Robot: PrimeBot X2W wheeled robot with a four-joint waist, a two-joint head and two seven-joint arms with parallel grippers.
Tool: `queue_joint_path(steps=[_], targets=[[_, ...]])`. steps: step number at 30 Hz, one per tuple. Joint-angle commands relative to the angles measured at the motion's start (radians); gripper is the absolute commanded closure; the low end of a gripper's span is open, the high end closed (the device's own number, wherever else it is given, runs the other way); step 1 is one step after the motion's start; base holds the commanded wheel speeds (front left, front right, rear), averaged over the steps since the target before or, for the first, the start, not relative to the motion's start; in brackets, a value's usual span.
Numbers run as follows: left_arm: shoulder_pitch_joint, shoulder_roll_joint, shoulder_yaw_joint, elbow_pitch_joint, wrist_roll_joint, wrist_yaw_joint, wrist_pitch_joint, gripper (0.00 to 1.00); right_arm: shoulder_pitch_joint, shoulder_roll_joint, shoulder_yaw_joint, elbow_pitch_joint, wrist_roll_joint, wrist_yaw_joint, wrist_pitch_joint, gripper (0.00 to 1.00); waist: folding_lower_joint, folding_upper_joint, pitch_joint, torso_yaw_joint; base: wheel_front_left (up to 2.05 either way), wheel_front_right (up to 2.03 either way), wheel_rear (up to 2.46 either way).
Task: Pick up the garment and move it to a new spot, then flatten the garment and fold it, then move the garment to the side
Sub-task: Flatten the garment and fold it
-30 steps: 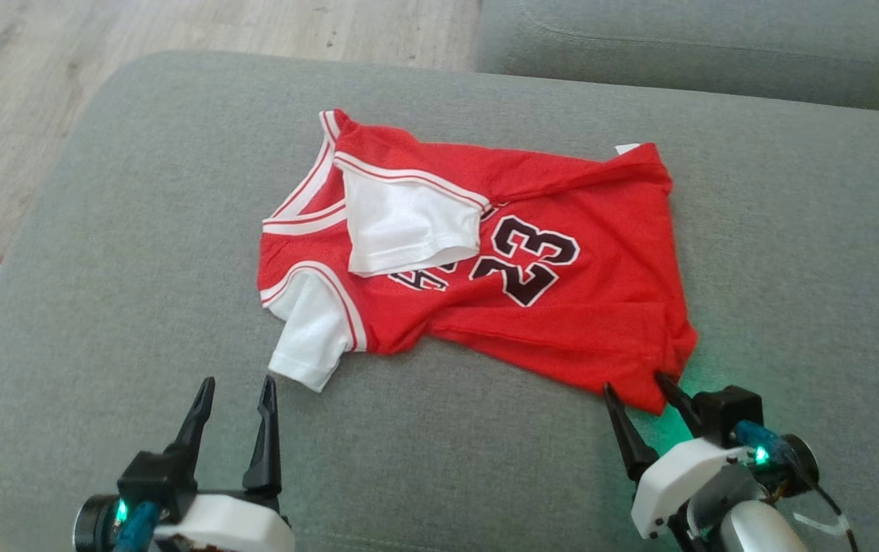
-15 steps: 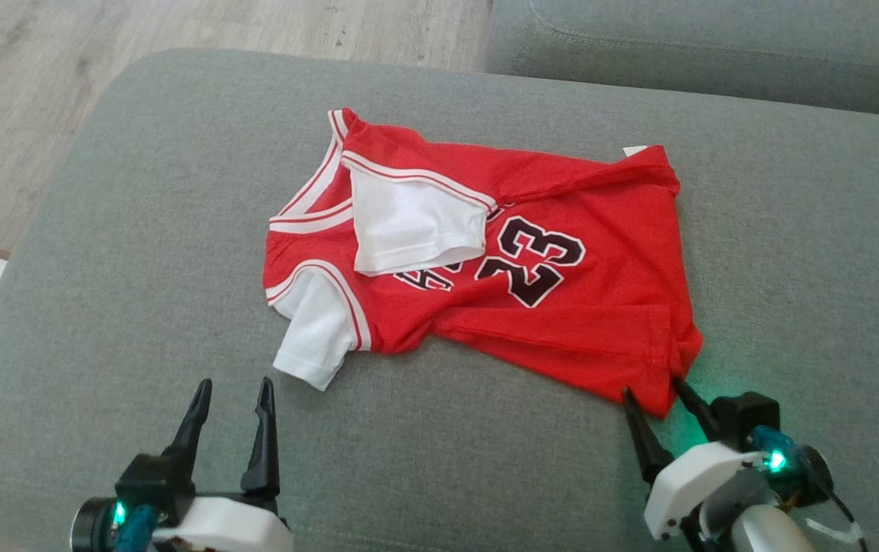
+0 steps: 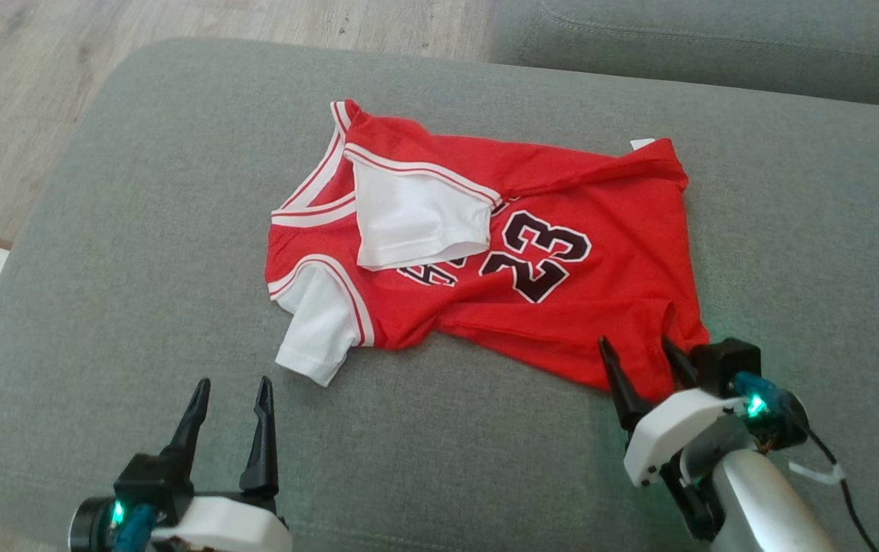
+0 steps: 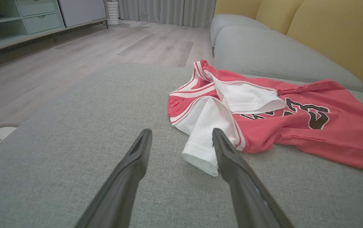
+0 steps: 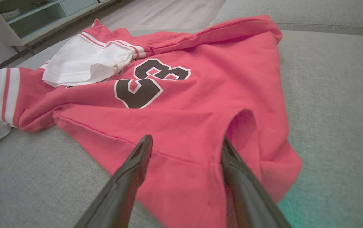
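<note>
Your right gripper [image 3: 638, 349] sits open over the near hem corner of the red jersey [image 3: 608, 230], gripping nothing, and your left gripper [image 3: 232, 383] hangs open just short of its white sleeve [image 3: 316, 326], the jersey lying rumpled on the grey cushion [image 3: 140, 230].
</note>
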Motion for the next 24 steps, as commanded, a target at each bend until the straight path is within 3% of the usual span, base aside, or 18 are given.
queue_joint_path(steps=[1,4,5,6,7,8,15,24], targets=[[-0.04,0.024,0.043,-0.027,0.001,0.002,-0.01,0.0,-0.046,-0.005,0.019,-0.015,-0.004,0.007,-0.01,0.0,0.0,0.0,0.002,0.003,0.0,0.0,0.0],[-0.041,0.025,0.046,-0.025,0.0,0.002,-0.012,0.0,-0.077,-0.005,0.004,0.022,-0.018,0.007,0.006,0.0,0.0,0.0,0.006,0.006,0.0,0.0,0.0],[-0.041,0.025,0.046,-0.026,0.0,0.002,-0.012,0.0,-0.086,-0.005,-0.002,0.037,-0.027,0.007,0.01,0.16,0.0,0.0,0.007,0.008,0.0,0.0,0.0],[-0.041,0.025,0.047,-0.026,0.0,0.003,-0.012,0.0,-0.095,-0.005,-0.007,0.049,-0.033,0.007,0.01,0.53,0.0,0.0,0.008,0.009,0.0,0.0,0.0],[-0.042,0.025,0.047,-0.026,0.0,0.003,-0.013,0.0,-0.102,-0.005,-0.011,0.059,-0.036,0.007,0.008,0.67,0.0,0.0,0.009,0.01,0.0,0.0,0.0],[-0.042,0.025,0.049,-0.025,0.0,0.004,-0.014,0.0,-0.113,-0.005,-0.015,0.075,-0.035,0.007,0.004,1.0,0.0,0.0,0.009,0.009,0.0,0.0,0.0],[-0.037,0.023,0.053,-0.019,-0.003,0.008,-0.019,0.0,-0.1,-0.005,0.03,0.02,0.021,0.007,-0.021,1.0,0.0,0.0,-0.007,-0.017,0.0,0.0,0.0],[-0.022,0.027,0.053,-0.041,-0.002,0.03,-0.014,0.0,0.135,-0.019,0.104,-0.276,0.023,0.007,0.078,1.0,0.0,0.0,-0.029,-0.08,0.0,0.0,0.0]])
